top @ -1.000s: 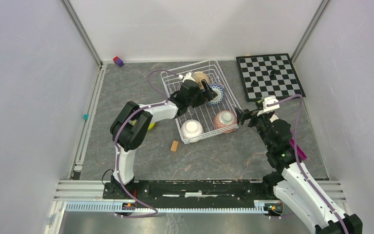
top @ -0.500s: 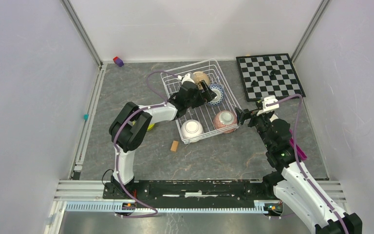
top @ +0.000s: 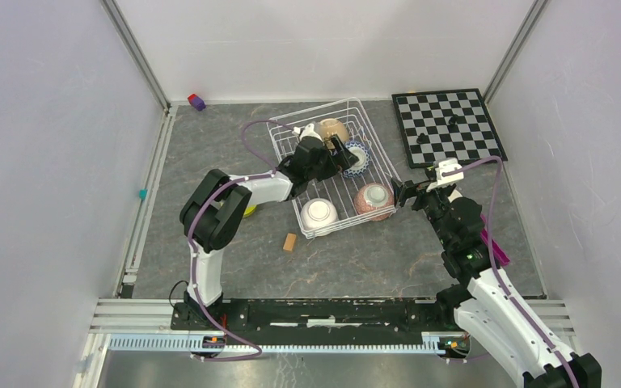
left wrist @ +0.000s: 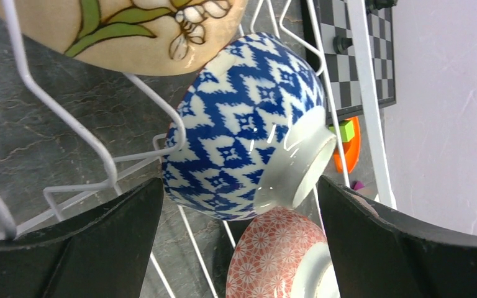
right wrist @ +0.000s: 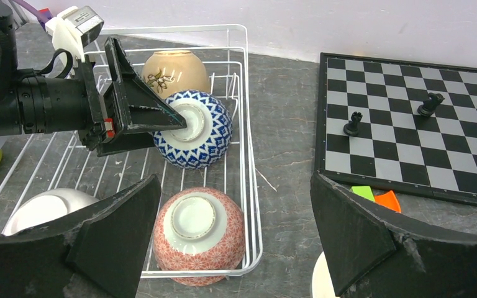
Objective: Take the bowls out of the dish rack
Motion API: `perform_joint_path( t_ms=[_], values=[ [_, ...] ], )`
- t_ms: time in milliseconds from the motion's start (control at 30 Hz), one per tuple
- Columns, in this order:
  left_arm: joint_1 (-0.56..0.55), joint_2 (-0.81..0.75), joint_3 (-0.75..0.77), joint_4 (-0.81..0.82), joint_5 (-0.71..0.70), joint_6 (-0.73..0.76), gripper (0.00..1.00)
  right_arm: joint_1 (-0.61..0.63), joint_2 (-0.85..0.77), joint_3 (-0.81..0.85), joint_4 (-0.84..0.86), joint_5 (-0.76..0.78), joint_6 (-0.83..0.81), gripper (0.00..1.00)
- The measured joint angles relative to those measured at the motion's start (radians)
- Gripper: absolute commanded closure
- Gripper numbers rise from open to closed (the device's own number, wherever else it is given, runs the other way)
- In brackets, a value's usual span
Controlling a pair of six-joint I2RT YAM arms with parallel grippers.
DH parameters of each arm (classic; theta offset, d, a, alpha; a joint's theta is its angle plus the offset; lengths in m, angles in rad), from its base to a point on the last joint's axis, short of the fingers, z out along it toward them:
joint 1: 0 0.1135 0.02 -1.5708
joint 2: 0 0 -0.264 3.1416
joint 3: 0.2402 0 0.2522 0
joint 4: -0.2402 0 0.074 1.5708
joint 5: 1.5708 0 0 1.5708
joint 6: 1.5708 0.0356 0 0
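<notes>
A grey stone-patterned table (top: 356,259) sits walled in on three sides. At its middle lies a white wire dish rack (top: 285,139), its long axis running from the far side toward the arms, the near end angled slightly right. Bare tabletop lies in front of its near end; a chessboard (top: 469,113) lies close off its far right corner.

The left claw (top: 341,153) reaches in over the rack, fingers spread wide either side of a blue-and-white bowl (left wrist: 242,124), not pinching it. The right claw (top: 399,195) hovers just outside the rack's right edge, also spread wide and holding nothing.

That bowl lies on its side by the right wall, foot toward the right arm. A beige bowl (right wrist: 169,71) lies beyond it at the far end. A pink-red bowl (right wrist: 199,236) sits foot up in the near right corner, a white bowl (top: 319,214) in the near left. A lime-green bowl (top: 250,210) rests on the table left of the rack, mostly hidden beneath the left arm. A small wooden block (top: 290,242) lies on the open tabletop near the rack's near end.
</notes>
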Motion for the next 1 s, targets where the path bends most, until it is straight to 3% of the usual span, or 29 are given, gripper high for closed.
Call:
perform_joint_path(
  t_ms=[667,900,1000],
  values=[
    [0.042,0.035,-0.019,0.138,0.127,-0.035,0.27,0.0,-0.011,0.0,-0.001,0.004,-0.004,0.03],
    [0.043,0.034,-0.022,0.151,0.15,-0.035,0.28,0.0,-0.011,0.0,-0.001,0.003,-0.004,0.03],
    [0.043,0.034,-0.022,0.153,0.154,-0.035,0.35,0.0,-0.011,0.0,-0.002,0.004,-0.004,0.03]
  ],
)
